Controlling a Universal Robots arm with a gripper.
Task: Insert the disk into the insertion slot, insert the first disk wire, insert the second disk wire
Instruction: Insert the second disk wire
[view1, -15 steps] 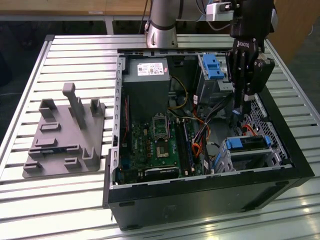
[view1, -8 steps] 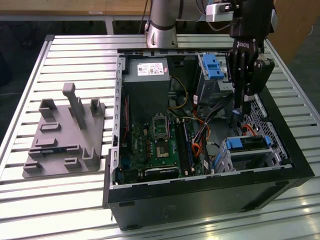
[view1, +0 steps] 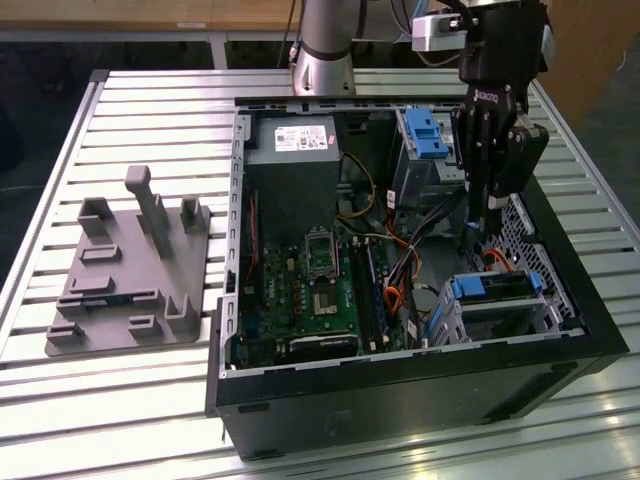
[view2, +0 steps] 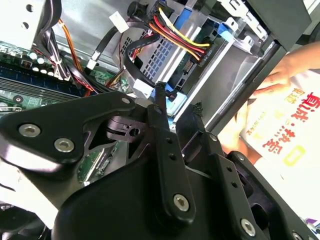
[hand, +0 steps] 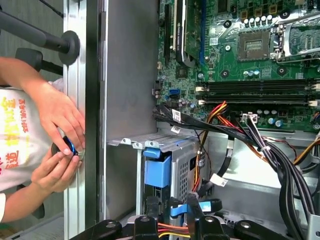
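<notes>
The disk, silver in a blue carrier, sits inside the insertion slot, a perforated silver cage at the case's near corner on the exterior view's right. My gripper hangs just above and behind it, fingers pointing down. In both wrist views the gripper is part open over a blue connector at the end of a black disk wire, close to the disk's end. A red, yellow and orange wire bundle runs to the disk.
A grey fixture plate lies on the slatted table beside the case. Inside are the motherboard, the power supply, a blue-latched bay and loose cable bundles. A person's hands work at the case's outer wall.
</notes>
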